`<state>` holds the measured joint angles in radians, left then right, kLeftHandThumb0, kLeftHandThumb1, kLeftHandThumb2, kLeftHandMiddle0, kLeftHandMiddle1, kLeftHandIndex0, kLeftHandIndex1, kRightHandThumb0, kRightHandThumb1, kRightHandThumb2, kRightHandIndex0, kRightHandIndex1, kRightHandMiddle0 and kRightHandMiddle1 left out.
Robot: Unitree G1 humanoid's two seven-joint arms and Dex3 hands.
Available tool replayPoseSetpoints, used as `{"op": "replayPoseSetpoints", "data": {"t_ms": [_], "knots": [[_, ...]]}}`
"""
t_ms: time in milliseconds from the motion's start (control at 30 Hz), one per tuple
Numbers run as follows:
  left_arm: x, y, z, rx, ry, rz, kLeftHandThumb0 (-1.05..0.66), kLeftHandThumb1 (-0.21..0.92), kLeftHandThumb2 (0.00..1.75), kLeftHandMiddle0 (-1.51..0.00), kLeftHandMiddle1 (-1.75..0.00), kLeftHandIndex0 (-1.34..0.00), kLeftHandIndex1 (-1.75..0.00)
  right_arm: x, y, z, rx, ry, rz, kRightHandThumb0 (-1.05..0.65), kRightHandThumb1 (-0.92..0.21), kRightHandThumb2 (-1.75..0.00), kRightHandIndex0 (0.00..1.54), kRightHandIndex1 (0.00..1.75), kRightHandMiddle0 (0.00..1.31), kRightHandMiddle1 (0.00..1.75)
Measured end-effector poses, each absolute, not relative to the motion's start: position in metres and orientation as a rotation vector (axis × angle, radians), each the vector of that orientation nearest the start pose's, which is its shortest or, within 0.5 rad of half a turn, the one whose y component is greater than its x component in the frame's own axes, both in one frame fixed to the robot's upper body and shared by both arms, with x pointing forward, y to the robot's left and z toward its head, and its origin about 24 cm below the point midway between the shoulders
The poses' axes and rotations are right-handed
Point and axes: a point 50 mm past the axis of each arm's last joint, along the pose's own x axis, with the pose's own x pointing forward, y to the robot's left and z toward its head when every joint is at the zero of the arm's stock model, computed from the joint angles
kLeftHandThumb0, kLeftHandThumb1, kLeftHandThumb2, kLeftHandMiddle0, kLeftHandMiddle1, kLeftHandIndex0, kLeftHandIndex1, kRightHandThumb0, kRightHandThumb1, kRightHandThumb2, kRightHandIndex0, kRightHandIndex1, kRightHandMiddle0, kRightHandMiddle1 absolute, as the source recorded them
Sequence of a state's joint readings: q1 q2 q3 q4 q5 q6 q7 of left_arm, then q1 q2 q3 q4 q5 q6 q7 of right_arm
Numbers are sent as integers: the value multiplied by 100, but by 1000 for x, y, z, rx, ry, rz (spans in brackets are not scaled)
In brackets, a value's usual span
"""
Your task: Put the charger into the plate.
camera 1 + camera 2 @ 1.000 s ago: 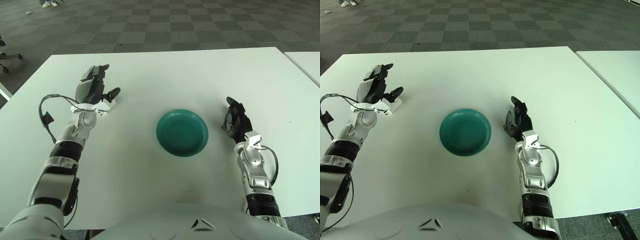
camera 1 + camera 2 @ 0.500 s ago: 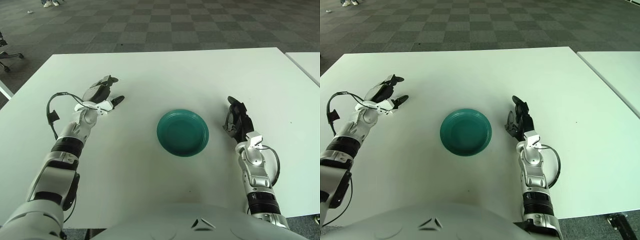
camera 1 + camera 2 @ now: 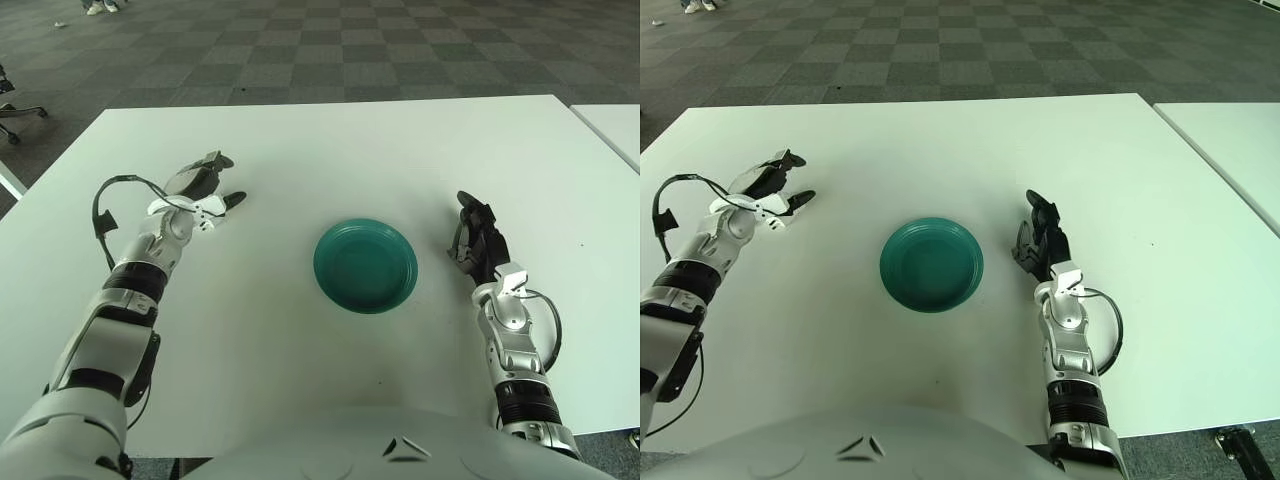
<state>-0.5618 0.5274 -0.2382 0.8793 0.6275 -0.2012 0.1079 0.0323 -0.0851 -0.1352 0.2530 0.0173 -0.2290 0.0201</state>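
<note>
A small white charger (image 3: 204,211) lies on the white table (image 3: 330,150) at the left, partly hidden under my left hand. My left hand (image 3: 214,184) is low over it, tilted forward, with its dark fingers (image 3: 218,160) spread and not closed on it. A green plate (image 3: 365,265) sits empty at the middle of the table, well to the right of the charger. My right hand (image 3: 474,238) hovers above the table just right of the plate, fingers relaxed and holding nothing.
A second white table (image 3: 615,125) stands at the right edge of the view. Dark checkered carpet (image 3: 300,50) lies beyond the table's far edge. A black cable (image 3: 105,215) loops beside my left forearm.
My left hand has tipped forward and dropped from an upright pose down over the charger. The plate and my right hand have not moved.
</note>
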Motion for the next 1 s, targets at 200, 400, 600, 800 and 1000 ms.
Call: {"op": "replayPoseSetpoints", "data": {"t_ms": [200, 400, 600, 800, 1000], "knots": [[335, 254, 35, 1246, 171, -99, -105, 92, 60, -20, 0, -4, -114, 237, -203, 1, -62, 45, -129, -90, -92, -82, 9, 1, 0, 56], [332, 259, 29, 1272, 193, -71, -105, 92, 61, -16, 0, -1, -112, 238, -206, 0, -69, 40, -131, -89, -92, -83, 9, 1, 0, 55], [332, 262, 27, 1293, 204, -50, -105, 92, 63, -15, 0, 0, -110, 239, -208, 0, -81, 33, -122, -89, -92, -85, 9, 1, 0, 54], [333, 265, 26, 1308, 216, -34, -105, 92, 64, -16, 0, -1, -110, 241, -210, -1, -95, 25, -118, -90, -92, -87, 9, 0, 0, 53], [333, 266, 25, 1324, 232, -35, -105, 92, 66, -15, 0, -1, -109, 248, -216, -2, -120, 16, -110, -91, -92, -88, 8, 0, 0, 53]]}}
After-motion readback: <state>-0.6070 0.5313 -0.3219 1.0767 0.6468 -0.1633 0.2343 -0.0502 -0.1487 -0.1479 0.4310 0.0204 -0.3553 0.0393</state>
